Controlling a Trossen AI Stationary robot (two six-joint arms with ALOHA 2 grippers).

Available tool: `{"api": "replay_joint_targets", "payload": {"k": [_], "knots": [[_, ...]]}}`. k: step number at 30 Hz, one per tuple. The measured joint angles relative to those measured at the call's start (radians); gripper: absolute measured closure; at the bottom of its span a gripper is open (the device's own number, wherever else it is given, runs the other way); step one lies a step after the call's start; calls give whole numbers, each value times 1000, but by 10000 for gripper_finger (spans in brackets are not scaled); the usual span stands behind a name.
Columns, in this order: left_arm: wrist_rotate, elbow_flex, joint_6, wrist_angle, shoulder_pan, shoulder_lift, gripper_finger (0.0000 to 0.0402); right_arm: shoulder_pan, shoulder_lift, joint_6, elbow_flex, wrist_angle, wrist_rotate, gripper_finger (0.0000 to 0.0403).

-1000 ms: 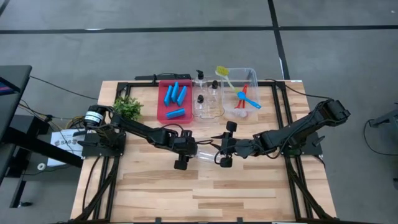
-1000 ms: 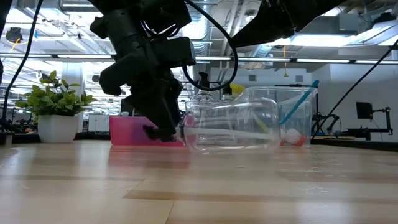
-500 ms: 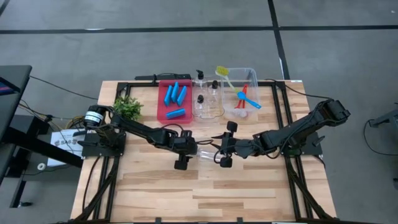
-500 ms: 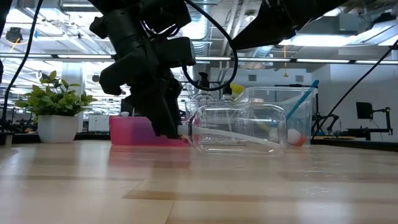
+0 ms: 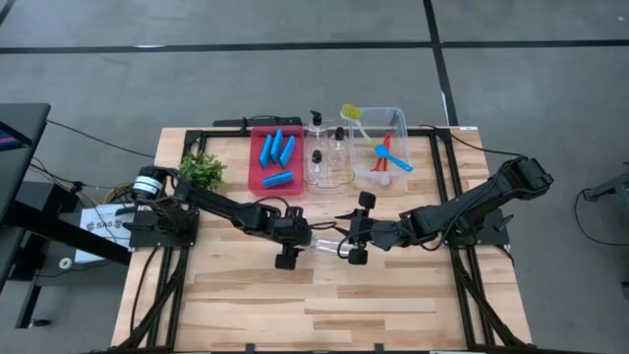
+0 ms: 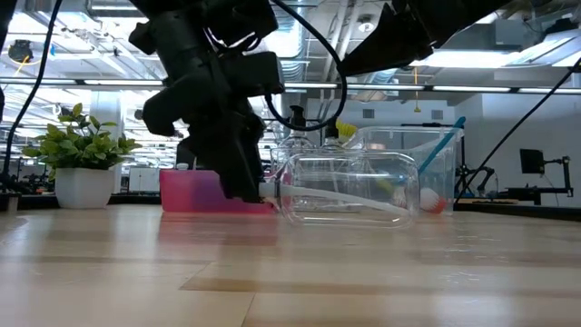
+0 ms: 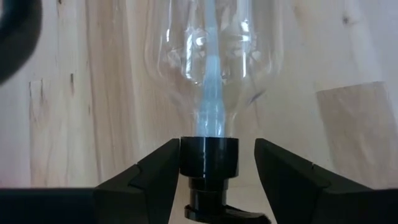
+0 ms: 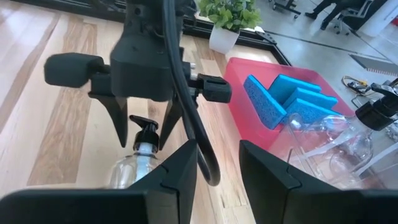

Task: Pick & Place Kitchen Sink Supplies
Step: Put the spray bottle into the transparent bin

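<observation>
A clear bottle (image 5: 321, 242) with a black pump top lies on its side on the wood at mid-table, pump end toward the left arm. Its body (image 6: 349, 186) rests on the table. My left gripper (image 5: 301, 240) is open at the pump end, its fingers standing on either side of the black collar (image 7: 208, 155). My right gripper (image 5: 345, 239) is open and raised above the bottle's base end. Its wrist view looks down on the bottle (image 8: 134, 168) and the left gripper beyond. My left gripper comes at the bottle steeply from above, from the table's left. One finger (image 7: 163, 165) lies against the side of the black collar (image 7: 185, 155). The other finger (image 7: 273, 165) stands off it with a small gap.
Along the far edge stand a red tray (image 5: 257, 182) of blue sponges, a clear bin (image 5: 327, 180) with bottles and a clear bin (image 5: 398, 116) with brushes. A potted plant (image 5: 201, 169) sits far left. Bare wood lies toward the near edge.
The bottle has slid a little toward the table's right and settled lower onto the wood. The left gripper has followed its pump end slightly the same way.
</observation>
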Motion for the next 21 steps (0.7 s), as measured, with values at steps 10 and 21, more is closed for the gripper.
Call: {"api": "replay_joint_targets", "payload": {"k": [10,21], "knots": [[6,0,0,-18,-30,-70,193,1,0,0,0,-9,0,290],[7,0,-23,-86,-33,-218,193,0,25,12,0,-6,-32,230]]}}
